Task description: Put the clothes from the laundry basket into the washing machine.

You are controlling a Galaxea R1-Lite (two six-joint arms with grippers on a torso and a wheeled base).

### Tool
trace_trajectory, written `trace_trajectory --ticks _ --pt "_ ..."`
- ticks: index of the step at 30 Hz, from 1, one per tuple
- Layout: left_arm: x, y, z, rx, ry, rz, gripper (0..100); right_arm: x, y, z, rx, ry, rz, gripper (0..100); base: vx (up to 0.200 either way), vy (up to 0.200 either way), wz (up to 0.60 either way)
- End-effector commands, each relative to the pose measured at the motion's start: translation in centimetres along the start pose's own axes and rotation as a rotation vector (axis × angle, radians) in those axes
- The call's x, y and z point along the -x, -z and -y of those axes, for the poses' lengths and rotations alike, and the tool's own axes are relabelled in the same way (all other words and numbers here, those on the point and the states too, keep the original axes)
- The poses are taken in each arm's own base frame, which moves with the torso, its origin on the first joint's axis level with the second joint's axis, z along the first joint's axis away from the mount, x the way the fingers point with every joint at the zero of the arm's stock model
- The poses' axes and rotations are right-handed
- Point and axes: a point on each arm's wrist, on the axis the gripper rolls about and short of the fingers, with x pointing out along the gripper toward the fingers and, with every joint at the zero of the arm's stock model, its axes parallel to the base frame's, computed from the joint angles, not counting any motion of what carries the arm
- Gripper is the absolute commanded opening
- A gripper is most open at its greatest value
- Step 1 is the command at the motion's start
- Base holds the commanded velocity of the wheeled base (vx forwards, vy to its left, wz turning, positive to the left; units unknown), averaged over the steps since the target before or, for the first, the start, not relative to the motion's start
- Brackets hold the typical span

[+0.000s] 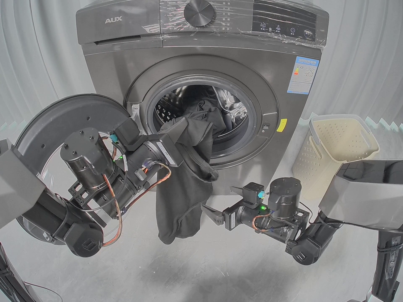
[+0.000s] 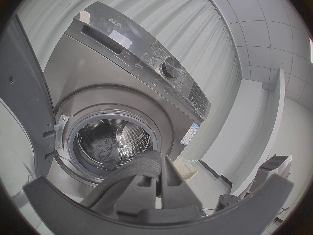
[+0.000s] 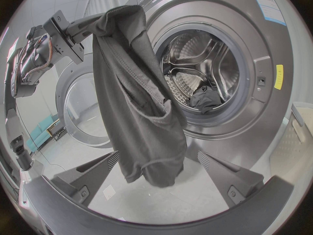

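Observation:
The grey washing machine (image 1: 201, 63) stands in the middle with its round door (image 1: 63, 122) swung open to the left. My left gripper (image 1: 182, 127) is shut on a dark garment (image 1: 184, 189) just in front of the drum opening; the cloth hangs down toward the floor. In the left wrist view the fingers (image 2: 169, 180) pinch the cloth's edge (image 2: 143, 164). Another dark garment (image 3: 203, 98) lies inside the drum. My right gripper (image 1: 210, 212) is open, low before the machine, just beside the hanging garment (image 3: 140, 108). The cream laundry basket (image 1: 336, 147) stands at the right, showing no clothes.
The open door (image 3: 81, 111) takes up the space left of the drum. Grey floor (image 1: 218, 265) lies open before the machine. Pale curtains (image 1: 33, 42) hang behind. The basket's wall (image 3: 293, 137) is some way from my right gripper's side.

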Motion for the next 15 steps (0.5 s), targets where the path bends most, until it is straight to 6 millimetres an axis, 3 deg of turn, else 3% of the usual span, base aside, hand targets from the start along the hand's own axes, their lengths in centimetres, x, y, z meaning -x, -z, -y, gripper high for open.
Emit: trace_trajectory --ticks 1,6,7,15 --pt "0.0 0.0 0.0 0.001 0.001 0.000 0 -2.4 0.9 -0.6 0.013 -0.039 0.017 100 0.000 0.000 0.00" --pt "0.1 0.2 0.0 0.002 0.000 -0.007 0 -5.0 -0.3 -0.8 0.018 -0.053 0.109 100 0.000 0.000 0.00" --pt "0.2 0.2 0.0 0.002 0.000 -0.008 0 -5.3 -0.6 -0.8 0.019 -0.053 0.128 0 0.000 0.000 0.00" --pt "0.7 0.6 -0.5 -0.001 -0.010 -0.005 0 -5.5 -2.3 -1.1 0.017 -0.063 0.210 0 0.000 0.000 0.00"
